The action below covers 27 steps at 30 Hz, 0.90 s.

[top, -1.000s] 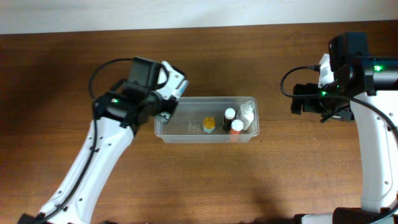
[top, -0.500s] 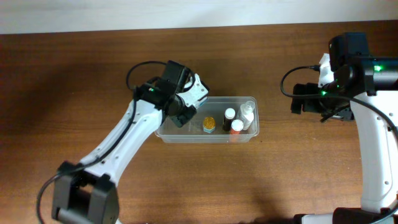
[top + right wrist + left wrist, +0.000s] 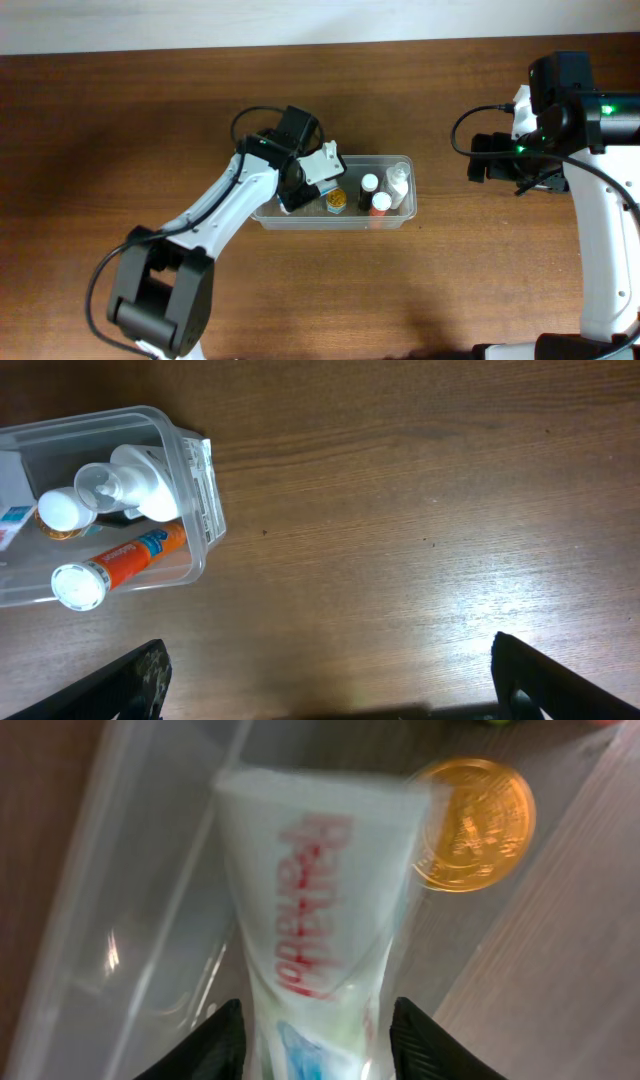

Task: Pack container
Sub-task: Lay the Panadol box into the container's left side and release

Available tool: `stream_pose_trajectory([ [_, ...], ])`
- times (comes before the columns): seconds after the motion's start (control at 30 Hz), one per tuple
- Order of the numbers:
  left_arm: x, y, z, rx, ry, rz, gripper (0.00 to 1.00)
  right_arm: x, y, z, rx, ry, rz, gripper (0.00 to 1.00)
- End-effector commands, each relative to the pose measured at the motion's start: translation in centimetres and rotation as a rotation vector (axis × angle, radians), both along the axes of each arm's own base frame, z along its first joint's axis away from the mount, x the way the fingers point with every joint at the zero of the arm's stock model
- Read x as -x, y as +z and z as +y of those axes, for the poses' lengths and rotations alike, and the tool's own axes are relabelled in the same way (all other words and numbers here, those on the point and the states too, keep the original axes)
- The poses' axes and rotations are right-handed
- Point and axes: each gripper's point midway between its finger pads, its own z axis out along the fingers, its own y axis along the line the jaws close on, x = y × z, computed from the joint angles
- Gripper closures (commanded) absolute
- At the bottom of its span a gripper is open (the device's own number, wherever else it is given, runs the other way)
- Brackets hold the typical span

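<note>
One tube (image 3: pixel 315 910), let go by the opening left pincer (image 3: pixel 320 1025), is down in the container (image 3: pixel 200 490); next, lift the pincer away. Right pincer (image 3: pixel 325 665) gapes empty.

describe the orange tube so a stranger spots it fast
On the wooden table, find the clear plastic rectangular tub. At its right end is the orange tube with a white cap. The bottles beside it are white or dark; only it is orange.
</note>
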Motion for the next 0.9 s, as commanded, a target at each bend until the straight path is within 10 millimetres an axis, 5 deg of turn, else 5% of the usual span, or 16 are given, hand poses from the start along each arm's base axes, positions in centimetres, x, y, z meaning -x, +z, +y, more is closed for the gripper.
stream_pose_trajectory([
  [0.0,0.3,-1.5,-0.1,-0.017,-0.035,0.030,0.49,-0.1,0.0,-0.1,-0.005,-0.002,-0.001,0.06],
  [0.23,-0.9,0.3,-0.3,-0.007,-0.002,-0.024,0.39,-0.1,0.0,-0.1,-0.005,-0.002,0.000,0.06],
  [0.4,-2.9,7.4,-1.0,0.095,0.096,-0.164,0.25,-0.1,0.0,-0.1,-0.005,-0.002,0.000,0.06],
  [0.47,-3.1,10.7,-1.1,0.142,0.122,-0.221,0.04,-0.1,0.0,-0.1,-0.004,0.002,0.000,0.06],
  [0.57,-2.9,15.4,-0.6,0.206,0.187,-0.309,0.01,-0.1,0.0,-0.1,-0.002,0.014,-0.002,0.05],
  [0.7,-3.5,20.1,4.1,0.265,0.520,-0.417,0.01,-0.5,0.1,0.0,0.000,0.056,-0.022,0.02],
  [0.87,-4.5,21.6,10.4,0.375,0.908,-0.420,0.01,-2.3,0.6,0.2,-0.006,0.083,-0.095,0.02],
])
